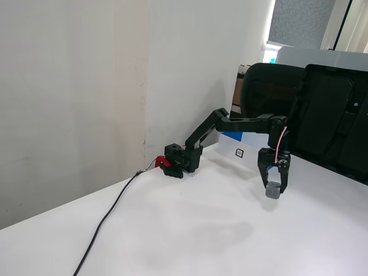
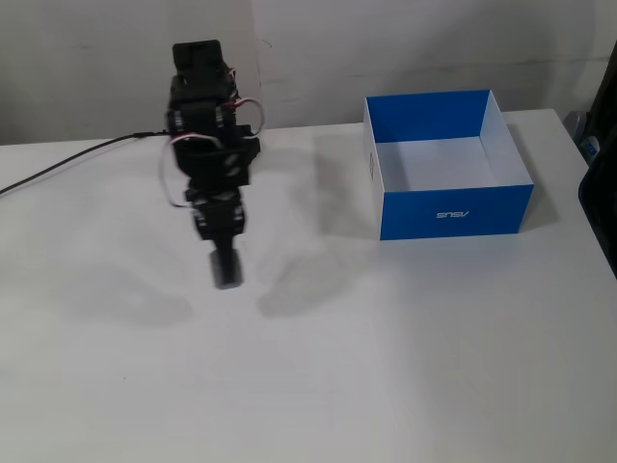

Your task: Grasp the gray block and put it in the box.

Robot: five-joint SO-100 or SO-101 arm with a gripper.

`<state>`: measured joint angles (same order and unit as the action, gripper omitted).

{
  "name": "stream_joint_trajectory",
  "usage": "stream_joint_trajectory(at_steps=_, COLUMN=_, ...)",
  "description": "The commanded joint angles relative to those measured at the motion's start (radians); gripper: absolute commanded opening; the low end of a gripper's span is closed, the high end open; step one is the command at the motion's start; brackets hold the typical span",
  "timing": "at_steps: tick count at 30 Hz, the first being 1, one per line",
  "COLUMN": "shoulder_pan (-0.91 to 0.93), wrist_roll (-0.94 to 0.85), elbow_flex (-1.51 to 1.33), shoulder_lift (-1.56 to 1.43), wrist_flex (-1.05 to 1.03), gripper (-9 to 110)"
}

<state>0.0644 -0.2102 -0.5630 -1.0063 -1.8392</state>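
My black gripper (image 1: 274, 185) points down and is shut on the gray block (image 1: 273, 190), holding it well above the white table. In a fixed view from the front the gripper (image 2: 228, 268) with the gray block (image 2: 228, 275) hangs left of the middle of the table. The box (image 2: 453, 210) stands to the right of it, blue and white inside and out, and empty, a clear gap away. In the side fixed view only a white side of the box (image 1: 244, 153) with a small dark logo and a bit of its blue inside show behind the arm.
The arm's base (image 1: 183, 160) sits at the table's back edge by the wall, with a black cable (image 1: 106, 221) running off along the table. A black office chair (image 1: 313, 112) stands beyond the table's far side.
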Motion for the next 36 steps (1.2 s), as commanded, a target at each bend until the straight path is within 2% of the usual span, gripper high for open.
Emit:
stream_joint_trajectory(at_steps=1, shoulder_pan=0.095, wrist_roll=0.014, elbow_flex=0.081, shoulder_lift=-0.15, wrist_flex=-0.046, gripper=0)
stream_joint_trajectory(at_steps=23, shoulder_pan=0.661, wrist_roll=0.058, elbow_flex=-0.048, shoulder_lift=-0.431, wrist_flex=-0.046, gripper=0)
stream_joint_trajectory(at_steps=36, shoulder_pan=0.982, wrist_roll=0.077, elbow_flex=-0.104, shoulder_lift=-0.35, wrist_flex=-0.044, gripper=0)
